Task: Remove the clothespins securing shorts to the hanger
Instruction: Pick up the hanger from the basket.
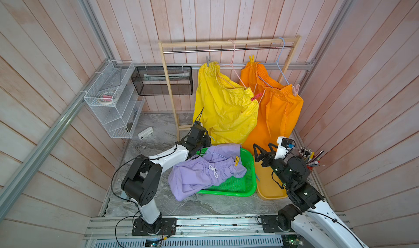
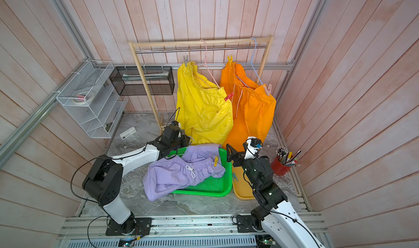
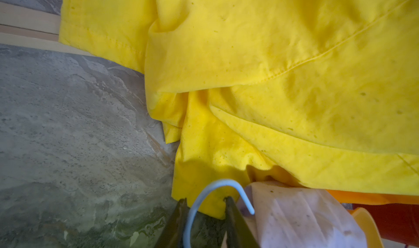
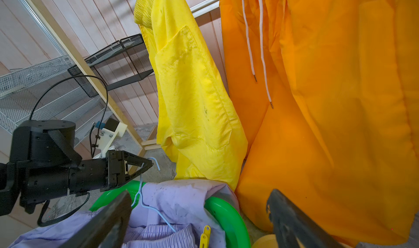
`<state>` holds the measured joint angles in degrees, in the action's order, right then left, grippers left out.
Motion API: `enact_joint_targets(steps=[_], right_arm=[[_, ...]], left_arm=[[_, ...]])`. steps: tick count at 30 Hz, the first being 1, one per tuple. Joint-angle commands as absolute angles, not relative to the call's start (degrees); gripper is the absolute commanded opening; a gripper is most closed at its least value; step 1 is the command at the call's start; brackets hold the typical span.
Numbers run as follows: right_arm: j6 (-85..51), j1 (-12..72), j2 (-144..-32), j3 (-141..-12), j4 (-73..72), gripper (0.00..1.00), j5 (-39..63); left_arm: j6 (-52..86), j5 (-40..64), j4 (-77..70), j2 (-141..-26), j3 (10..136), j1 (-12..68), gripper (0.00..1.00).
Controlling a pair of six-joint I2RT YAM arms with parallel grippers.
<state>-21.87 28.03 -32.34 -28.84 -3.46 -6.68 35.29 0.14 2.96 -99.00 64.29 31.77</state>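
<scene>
Step in hand: steadying lilac shorts (image 1: 199, 174) in green tray (image 1: 238, 188) for pin removal. Left gripper (image 3: 205, 201) jaws narrow, either side of blue hanger hook (image 3: 217, 183); gap shows, can't tell if pinching. Right gripper (image 1: 263, 150) wide open, empty, hovering by tray's far corner. Yellow clothespin (image 1: 236, 160) clipped on lilac waistband. Next, I reckon: left holds hanger firm, right drops onto pin's tail, squeezes, lifts off. Yellow shorts (image 1: 224, 113), orange shorts (image 1: 278, 113) hang on rack (image 1: 226, 43).
</scene>
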Motion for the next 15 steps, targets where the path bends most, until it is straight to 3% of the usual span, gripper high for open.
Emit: enact_joint_targets(steps=[1,5,15], right_arm=[[-22.2,27.8,-31.6,-28.2,-4.7,0.95,-6.0],[-22.4,27.6,-31.5,-28.4,-4.5,0.95,-6.1],[-23.2,27.6,-31.1,-29.2,-2.8,0.95,-3.6]], left_arm=[[33.3,0.0,1.2,-99.8,65.9,31.6,0.20],[31.9,0.8,0.0,-99.6,65.7,31.6,0.05],[24.6,4.6,-1.2,-93.0,65.0,31.6,0.00]])
